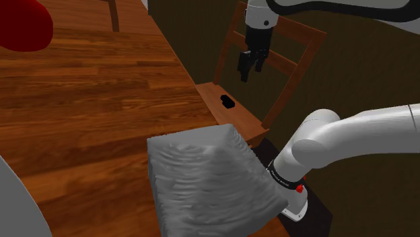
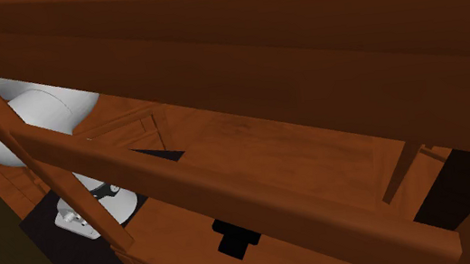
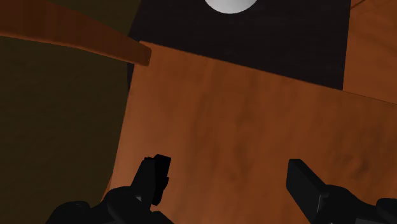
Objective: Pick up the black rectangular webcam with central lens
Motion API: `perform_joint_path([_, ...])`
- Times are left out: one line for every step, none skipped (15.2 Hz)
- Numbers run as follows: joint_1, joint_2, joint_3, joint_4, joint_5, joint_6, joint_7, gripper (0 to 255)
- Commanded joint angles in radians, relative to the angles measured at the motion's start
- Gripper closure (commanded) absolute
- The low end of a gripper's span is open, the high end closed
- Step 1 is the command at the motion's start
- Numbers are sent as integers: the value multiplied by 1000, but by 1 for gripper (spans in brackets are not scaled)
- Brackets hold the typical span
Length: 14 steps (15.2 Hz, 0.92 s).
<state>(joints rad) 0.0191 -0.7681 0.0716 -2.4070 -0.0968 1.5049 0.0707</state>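
Webcam [image 1: 227, 102]: small, black, seemingly rectangular

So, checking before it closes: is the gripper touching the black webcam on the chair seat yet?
Apart. In the shoulder view the gripper hangs open above the webcam on the chair seat, with a clear gap below its fingertips.

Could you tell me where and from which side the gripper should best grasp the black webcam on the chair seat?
Probably across its narrow width, coming straight down: the webcam lies flat and low on the chair seat, leaving little side face to reach, and the open gripper hangs above it.
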Motion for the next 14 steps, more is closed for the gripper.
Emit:
perform_joint_path([0, 0, 0, 0, 0, 0, 0, 0])
perform_joint_path([-8, 8, -13, -22, -4, 37, -1, 0])
perform_joint_path([-16, 17, -26, -44, -8, 75, -1, 0])
perform_joint_path([-24, 28, -39, -63, -12, 113, -2, 0])
perform_joint_path([-32, 41, -51, -82, -16, 151, -3, 0])
perform_joint_path([-41, 56, -64, -100, -20, 190, -4, 0])
perform_joint_path([-49, 72, -77, -116, -23, 229, -5, 0])
perform_joint_path([-57, 90, -90, -130, -27, 269, -6, 0])
perform_joint_path([-65, 110, -104, -144, -30, 309, -7, 0])
perform_joint_path([-73, 131, -117, -155, -32, 349, -9, 0])
perform_joint_path([-81, 154, -130, -166, -35, 389, -10, 0])
perform_joint_path([-89, 179, -143, -175, -37, 429, -12, 0])
perform_joint_path([-96, 205, -157, -182, -38, 470, -15, 0])
perform_joint_path([-103, 233, -170, -189, -38, 510, -18, 0])
